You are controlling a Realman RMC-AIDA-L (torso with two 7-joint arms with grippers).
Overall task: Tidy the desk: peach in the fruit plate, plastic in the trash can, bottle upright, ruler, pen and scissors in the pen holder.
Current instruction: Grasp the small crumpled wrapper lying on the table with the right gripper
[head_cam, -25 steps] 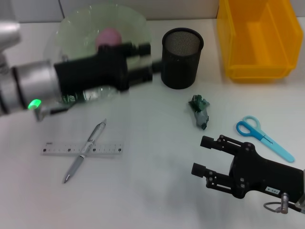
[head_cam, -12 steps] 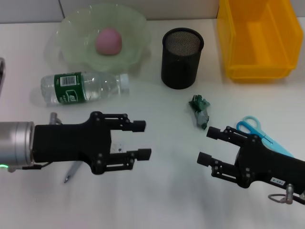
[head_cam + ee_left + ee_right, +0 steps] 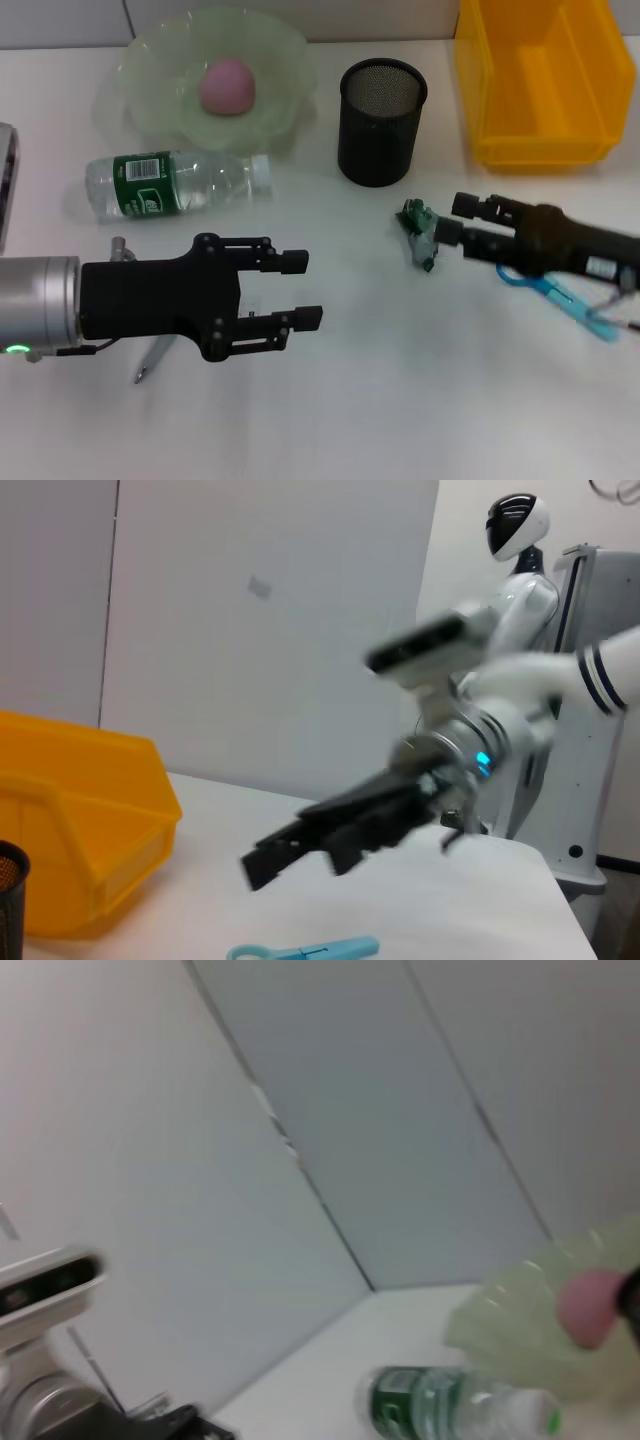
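Observation:
The pink peach (image 3: 228, 84) lies in the pale green fruit plate (image 3: 150, 62). Below it, the clear bottle (image 3: 180, 183) with a green label lies on its side. My left gripper (image 3: 303, 290) hovers open over the near-left desk. It covers the ruler, and only the tip of the pen (image 3: 148, 364) sticks out. The crumpled green plastic (image 3: 420, 232) lies right at the tips of my open right gripper (image 3: 452, 220). The right arm partly hides the blue scissors (image 3: 560, 296). The black mesh pen holder (image 3: 381, 120) stands upright at centre back.
A yellow bin (image 3: 540, 80) stands at the back right, close behind the right arm. The left wrist view shows the yellow bin (image 3: 80, 820), the scissors (image 3: 310, 949) and the blurred right arm. The bottle (image 3: 450, 1405) and peach (image 3: 590, 1305) appear in the right wrist view.
The left arm swept from over the bottle down to the near left, covering the ruler and pen. The right gripper moved away from the near edge, up to the plastic.

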